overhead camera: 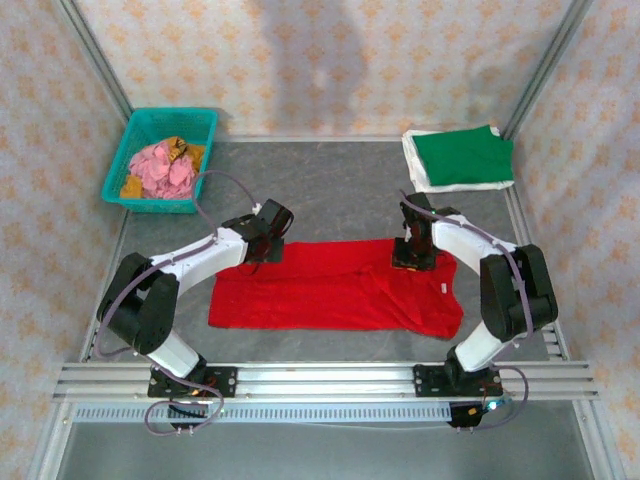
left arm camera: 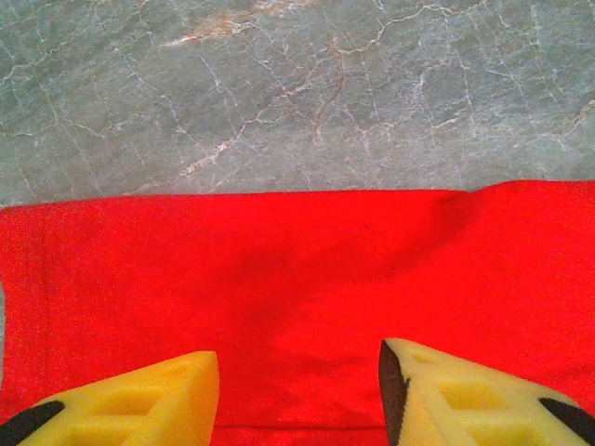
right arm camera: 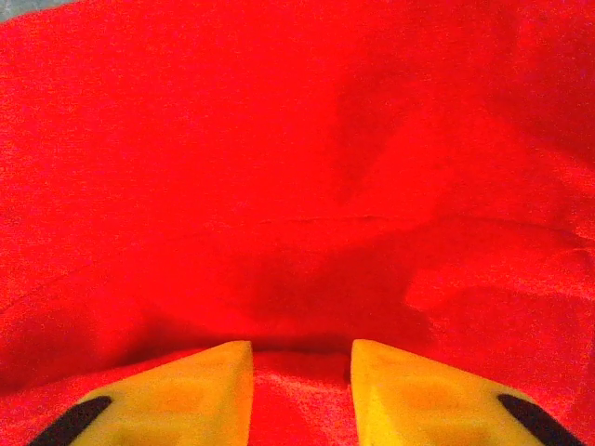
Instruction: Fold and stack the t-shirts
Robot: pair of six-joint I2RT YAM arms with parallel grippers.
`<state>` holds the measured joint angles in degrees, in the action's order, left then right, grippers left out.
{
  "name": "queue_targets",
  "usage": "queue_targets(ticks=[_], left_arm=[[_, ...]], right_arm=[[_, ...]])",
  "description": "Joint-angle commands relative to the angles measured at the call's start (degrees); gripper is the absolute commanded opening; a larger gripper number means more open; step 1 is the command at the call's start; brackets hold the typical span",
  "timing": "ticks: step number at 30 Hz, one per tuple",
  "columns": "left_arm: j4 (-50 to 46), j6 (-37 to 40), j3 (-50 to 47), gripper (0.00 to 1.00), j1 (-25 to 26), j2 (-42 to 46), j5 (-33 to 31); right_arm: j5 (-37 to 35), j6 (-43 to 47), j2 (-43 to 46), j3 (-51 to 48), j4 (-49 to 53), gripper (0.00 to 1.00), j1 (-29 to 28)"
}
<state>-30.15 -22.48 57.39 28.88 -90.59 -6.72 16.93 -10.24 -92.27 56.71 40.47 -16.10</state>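
Between the fingers of the right claw (right arm camera: 299,348) a ridge of the red t-shirt (right arm camera: 297,186) stands up. The jaws are fairly close around it, but whether they actually bite the cloth I cannot tell. The left claw (left arm camera: 297,358) is open, its yellow fingers well apart over flat red cloth, holding nothing. Just ahead of the left claw runs the shirt's far edge, and beyond that is bare grey marbled table (left arm camera: 279,93). From above, the shirt lies as a long band between the arms, with a claw at its far edge toward each end. The step in hand looks to be folding the red shirt, with its far edge being taken for another fold. The next move calls for both claws to grip that edge firmly, then lift and carry it together so the band doubles evenly. Far beyond the right claw the folded dark green t-shirt (overhead camera: 462,155) lies on the white t-shirt (overhead camera: 410,160), probably the stack for the red one. Far beyond the left claw sits a teal basket (overhead camera: 175,114) holding pink and yellow things.
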Motion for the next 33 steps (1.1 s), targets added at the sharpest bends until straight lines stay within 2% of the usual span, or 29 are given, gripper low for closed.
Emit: queue_targets(ticks=[1,4,7,10,17,21,23,25,29,33], left_arm=[[0.14,-0.85,-0.42,0.49,0.13,-0.31,-3.01],[0.35,-1.16,-1.03,0.48,0.18,-0.26,-3.39],[0.19,-1.34,-1.04,0.48,0.19,-0.29,-3.81],[0.27,-1.34,-1.07,0.48,0.19,-0.03,-4.44],[0.3,-1.54,-1.12,0.48,0.12,0.17,-6.06],[0.71,-1.8,-1.4,0.45,0.11,-0.2,-6.69],[1.23,-2.83,-2.3,0.39,0.17,1.13,-7.79],[2.09,-2.65,-3.45,0.4,0.13,3.16,-7.79],[0.32,-2.66,-3.55,0.42,0.09,5.29,-9.49],[-0.26,-3.39,-4.68,0.44,0.04,7.1,-11.14]], right_arm=[[0.2,0.99,-0.38,-1.32,-0.29,0.23,-0.16],[0.38,1.26,0.12,-1.94,-0.21,0.15,-0.15],[0.47,1.21,1.04,-1.93,0.8,0.03,-0.16],[1.46,0.94,3.67,-2.11,1.27,0.0,-0.2],[3.54,0.44,10.69,-2.89,3.17,0.0,-1.29],[-1.54,-0.74,11.46,-3.94,2.86,0.0,-1.3],[1.43,-0.63,12.16,-3.72,2.36,0.0,-1.3],[2.45,-1.36,14.46,-4.62,0.11,0.0,-2.25],[6.34,-0.7,18.0,-4.49,2.14,0.0,-4.61],[10.88,-0.91,22.52,-5.51,5.24,0.0,-10.0]])
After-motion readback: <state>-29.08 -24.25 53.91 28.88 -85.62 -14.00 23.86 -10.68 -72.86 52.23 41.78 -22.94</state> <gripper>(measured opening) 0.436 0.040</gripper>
